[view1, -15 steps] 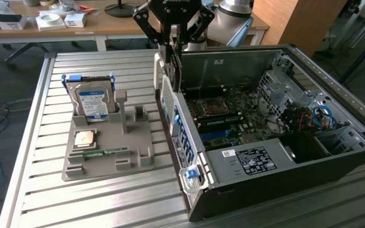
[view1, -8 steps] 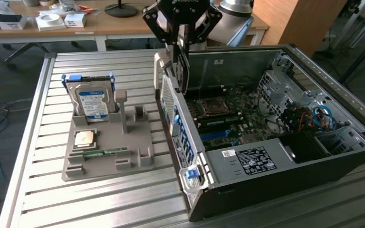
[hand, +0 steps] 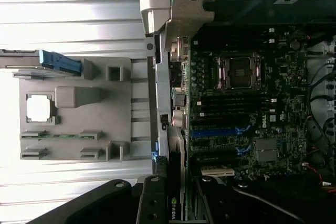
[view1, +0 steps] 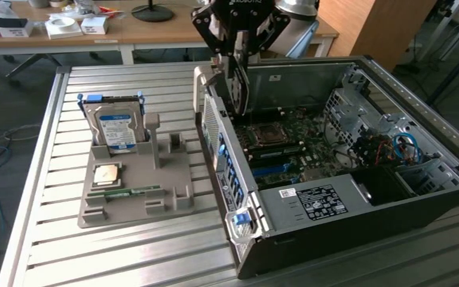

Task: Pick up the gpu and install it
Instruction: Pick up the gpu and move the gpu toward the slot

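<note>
At the top of the exterior view, gripper (view1: 240,49) is clamped on the gpu (view1: 236,86). Card hangs on edge, upright, over the open computer case (view1: 357,239), close to its back wall. Lower edge sits over the motherboard (view1: 309,152) near the processor socket (view1: 265,134). It looks clear of the board, not seated.

On the exterior view's left, a grey tray (view1: 138,206) lies on the slatted metal table (view1: 118,251), beside the case. Hard drive (view1: 116,128) stands upright at the tray's far end. Processor chip (view1: 106,174) lies flat in front of it, and the memory stick (view1: 126,192) stands on its long edge nearer the camera.

Wrist view: black gripper links flank the card's thin edge, which carries a green logo. The edge lines up with the strip between the case's back wall and the board. Blue slot (hand: 215,132) sits among the black slots just beside that line. The tray lies on the other side of the back wall, with the chip glaring white and the drive's blue bracket (hand: 60,61) at one end.
</note>
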`<state>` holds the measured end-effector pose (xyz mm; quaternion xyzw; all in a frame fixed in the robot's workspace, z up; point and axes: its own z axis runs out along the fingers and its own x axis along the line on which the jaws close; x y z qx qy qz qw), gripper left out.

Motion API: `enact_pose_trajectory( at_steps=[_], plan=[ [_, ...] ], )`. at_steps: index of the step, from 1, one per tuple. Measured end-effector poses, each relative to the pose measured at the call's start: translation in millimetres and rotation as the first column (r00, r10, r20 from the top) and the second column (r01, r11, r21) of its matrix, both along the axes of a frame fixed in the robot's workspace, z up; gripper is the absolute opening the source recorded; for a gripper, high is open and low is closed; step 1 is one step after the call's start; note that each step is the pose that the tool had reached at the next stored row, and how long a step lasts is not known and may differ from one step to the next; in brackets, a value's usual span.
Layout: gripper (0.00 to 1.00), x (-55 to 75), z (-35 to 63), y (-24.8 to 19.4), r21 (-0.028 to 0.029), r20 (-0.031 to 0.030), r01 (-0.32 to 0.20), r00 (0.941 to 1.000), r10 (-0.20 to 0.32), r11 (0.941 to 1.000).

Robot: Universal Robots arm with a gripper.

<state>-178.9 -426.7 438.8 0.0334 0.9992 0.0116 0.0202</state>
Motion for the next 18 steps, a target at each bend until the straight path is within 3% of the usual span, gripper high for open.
enact_pose_trajectory(
  at_steps=[18],
  plan=[
    [0.26,50.3,0.0,0.0,0.0001,0.0,0.0,1.0,0.0,1.0]
  ],
)
